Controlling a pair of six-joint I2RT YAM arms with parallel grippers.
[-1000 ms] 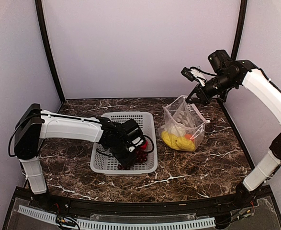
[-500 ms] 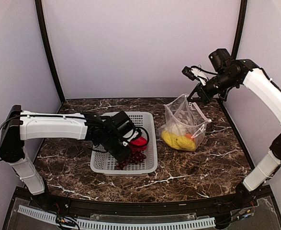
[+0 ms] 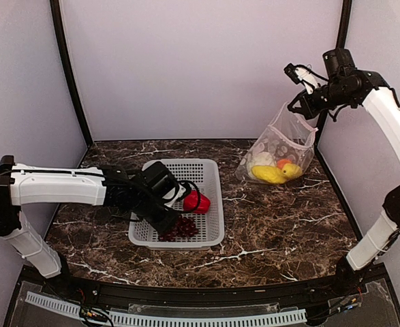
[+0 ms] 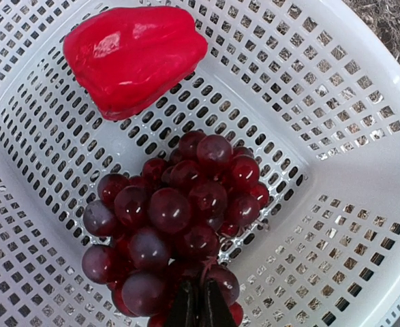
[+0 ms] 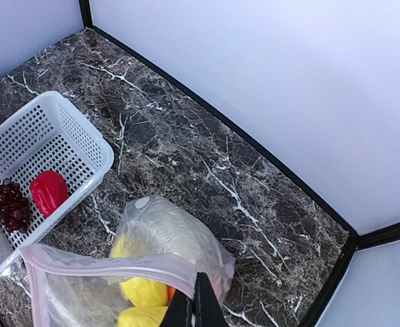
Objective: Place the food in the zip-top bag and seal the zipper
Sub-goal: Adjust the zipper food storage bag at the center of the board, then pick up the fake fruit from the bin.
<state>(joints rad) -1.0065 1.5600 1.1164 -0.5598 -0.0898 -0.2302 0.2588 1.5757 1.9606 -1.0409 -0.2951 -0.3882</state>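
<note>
- The left tool [image 4: 200, 306] is closed, its tips against the near edge of the grape bunch [image 4: 172, 211]. Whether a stem is pinched cannot be told.
- The grape bunch and the red pepper [image 4: 133, 58] lie just beside each other in the perforated basket [image 3: 179, 162].
- The right tool [image 5: 194, 303] is closed on the top edge of the zip-top bag [image 3: 285, 136], at the zipper [image 5: 104, 262], and holds that edge raised.
- The bag bottom hangs clear of the worktop [image 3: 281, 225] near the right rear corner.
- The bag contains the cauliflower [image 3: 261, 160], the orange tomato [image 3: 282, 163] and the yellow pieces [image 3: 271, 175].
</note>
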